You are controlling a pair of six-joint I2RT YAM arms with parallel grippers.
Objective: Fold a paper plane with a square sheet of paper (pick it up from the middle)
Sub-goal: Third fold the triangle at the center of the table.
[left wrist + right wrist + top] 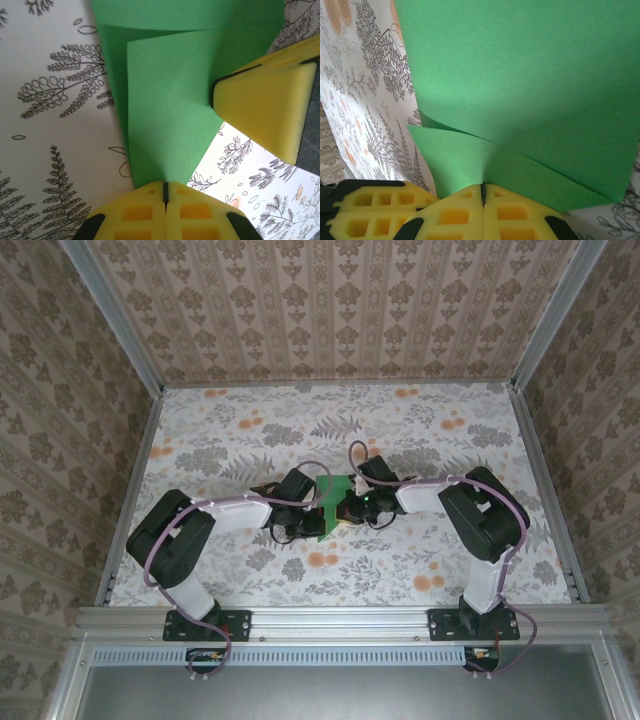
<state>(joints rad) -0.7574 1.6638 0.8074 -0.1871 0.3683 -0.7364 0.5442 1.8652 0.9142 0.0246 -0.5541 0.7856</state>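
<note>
Between left end effector [318, 514] and right end effector [346, 510], overhead, you glimpse a sliver of the square sheet of paper [331, 485]; wrist views show you both pinched shut on its folds.

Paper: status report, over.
Grippers: left gripper shut on paper, right gripper shut on it too. Paper partly folded, pinched between both. Nothing blocking seen.

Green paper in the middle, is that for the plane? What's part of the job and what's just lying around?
For the job: green paper, partly folded; left pincer and right pincer, both shut on it.
Just there: flowery table cover; patterned walls.
</note>
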